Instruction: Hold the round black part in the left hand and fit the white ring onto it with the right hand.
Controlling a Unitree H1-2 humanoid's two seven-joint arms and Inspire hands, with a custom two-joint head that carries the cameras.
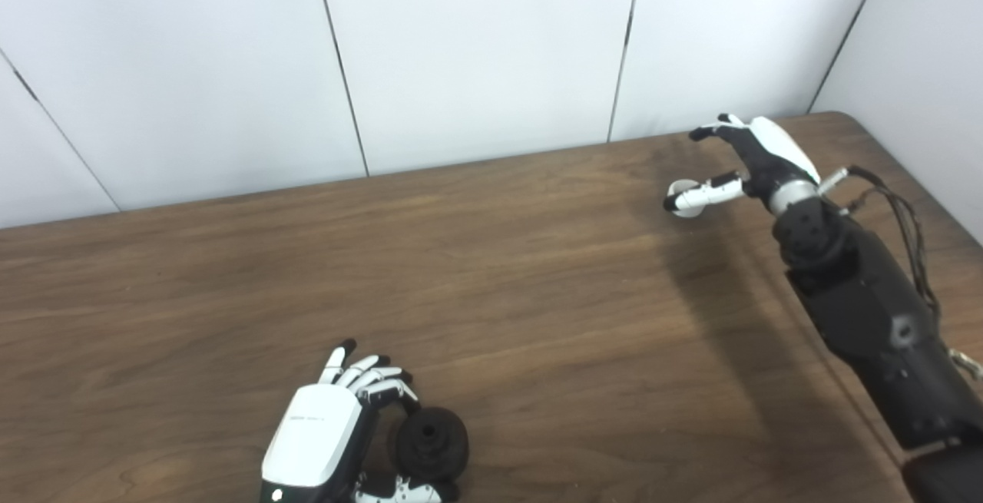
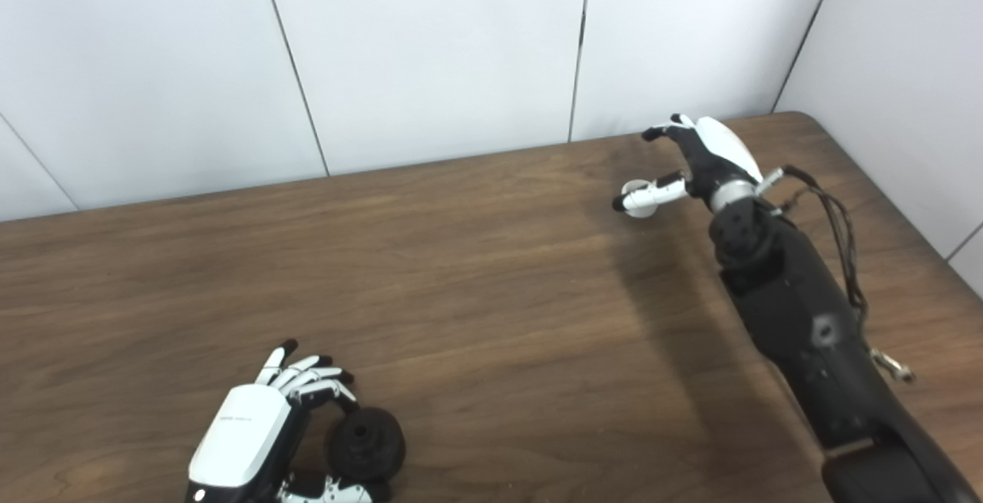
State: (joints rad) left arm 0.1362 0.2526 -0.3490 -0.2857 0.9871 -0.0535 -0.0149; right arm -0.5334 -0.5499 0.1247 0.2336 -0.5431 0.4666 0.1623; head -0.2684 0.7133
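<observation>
Left robot hand (image 1: 330, 430) near front edge, fingers curled around round black part (image 1: 431, 444). Right robot hand (image 1: 749, 157) far right, spread, thumb touching white ring (image 1: 683, 200). Brown wooden surface (image 1: 499, 296); white panelled wall (image 1: 476, 50) behind.

A brown wood-grain table (image 1: 491, 273) fills the lower view — its far right corner rounded. Behind it stand plain white wall panels (image 1: 476, 50) split by thin dark seams, evenly lit.
</observation>
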